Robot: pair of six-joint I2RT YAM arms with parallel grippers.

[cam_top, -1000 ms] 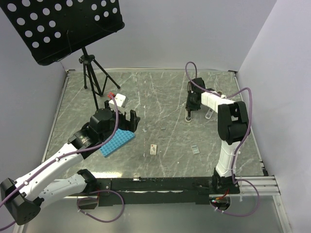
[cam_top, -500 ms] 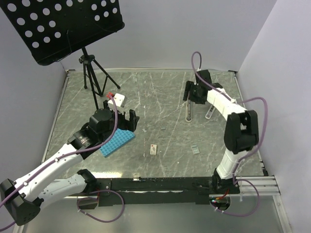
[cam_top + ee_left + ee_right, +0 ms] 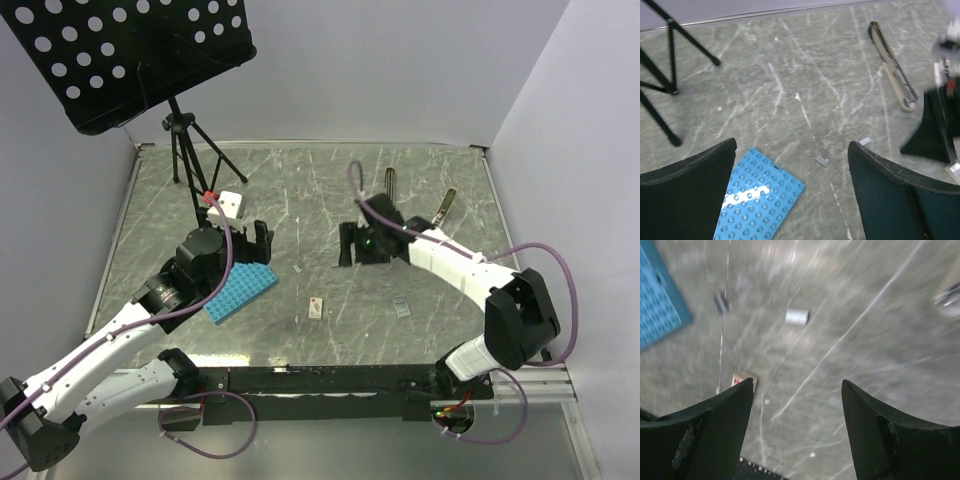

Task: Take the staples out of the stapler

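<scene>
Right end effector (image 3: 348, 245) is letting go: its jaws are now gaping with nothing between them, and the arm is swinging off the slim black-and-silver stapler (image 3: 389, 183) toward the blue studded plastic plate (image 3: 240, 293). The stapler is lying well right of the plate and farther back, just released. A narrow brassy metal bar (image 3: 445, 205) is sitting further right again. My guess is the arm is heading for the loose tiny grey metallic staples (image 3: 402, 307). Left end effector (image 3: 255, 240) is hanging spread wide and empty, just beyond the plate's far edge. Counting: one stapler, one bar, three staples strips right of the plate, one white red-marked card (image 3: 316, 308), one plate, one black tripod stand (image 3: 190, 160).
</scene>
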